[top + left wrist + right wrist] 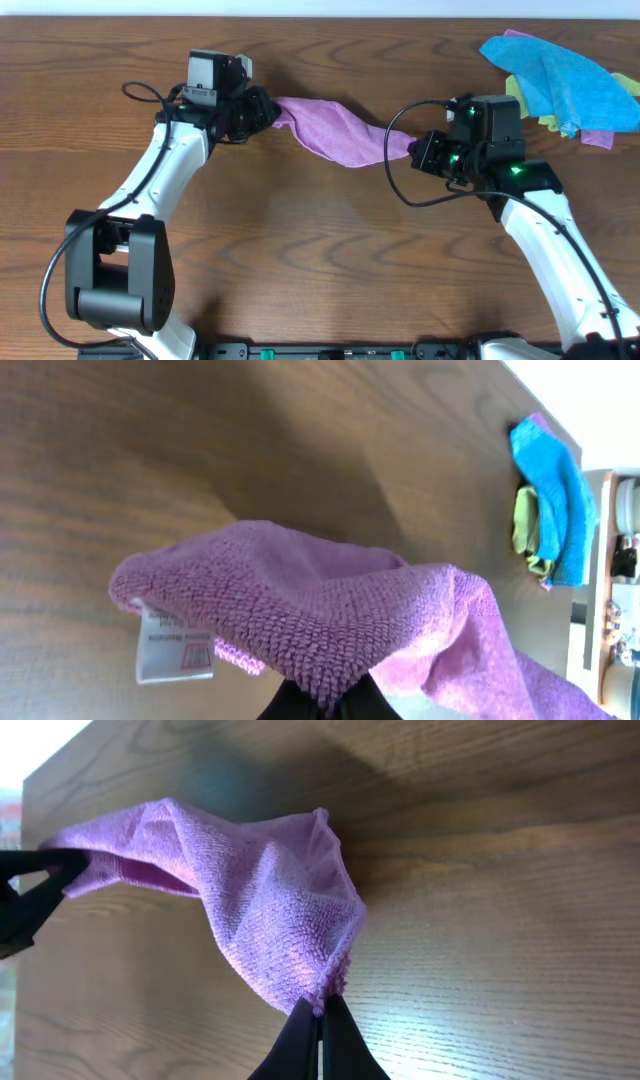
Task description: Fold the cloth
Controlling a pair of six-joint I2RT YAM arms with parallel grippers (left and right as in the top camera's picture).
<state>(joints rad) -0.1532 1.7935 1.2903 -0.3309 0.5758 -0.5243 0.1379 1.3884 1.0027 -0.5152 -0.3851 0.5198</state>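
Note:
The lilac cloth [335, 132] hangs bunched in a sagging band between my two grippers, above the wooden table. At its left end my left gripper [268, 110] is shut on a corner of the cloth [330, 630]; a white care label [176, 650] dangles from the fabric there. My right gripper [418, 152] is shut on the opposite corner, and the cloth [270, 910] fans out from its black fingertips [300, 1030] towards the far left gripper. The middle of the cloth droops towards the table.
A pile of other cloths lies at the table's back right corner: a bright blue one [560, 75] on top, with a yellow-green one [545, 120] and a purple edge [597, 137] under it. The same pile [550, 500] shows in the left wrist view. Black cables loop beside both arms.

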